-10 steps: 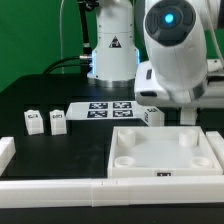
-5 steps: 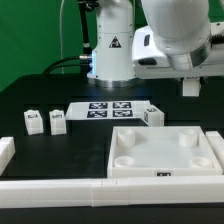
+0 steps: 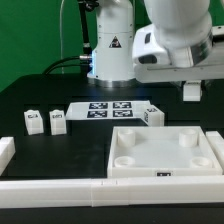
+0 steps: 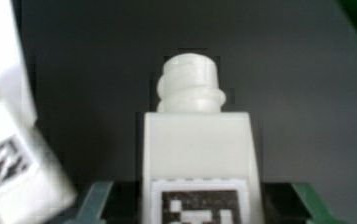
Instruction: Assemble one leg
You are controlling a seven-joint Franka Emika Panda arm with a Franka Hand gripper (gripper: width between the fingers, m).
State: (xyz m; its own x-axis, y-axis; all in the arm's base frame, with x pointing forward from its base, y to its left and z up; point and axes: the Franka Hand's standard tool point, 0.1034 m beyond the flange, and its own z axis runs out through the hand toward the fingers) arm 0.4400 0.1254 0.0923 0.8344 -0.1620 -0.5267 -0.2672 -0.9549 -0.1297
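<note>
My gripper hangs in the air at the exterior view's right, above the far right corner of the white tray. It is shut on a leg, a small white block. In the wrist view the held leg stands between my green fingers, with its tag near the gripper and its rounded peg pointing away. Three more legs stand on the table: two at the left and one beside the marker board.
The marker board lies behind the tray. A white rail runs along the front edge, with a white block at the far left. The robot base stands at the back. A white tagged part shows in the wrist view.
The arm has risen from just behind the tray's far right corner, carrying the leg up with it, then settled slightly lower. The other legs have not moved.
</note>
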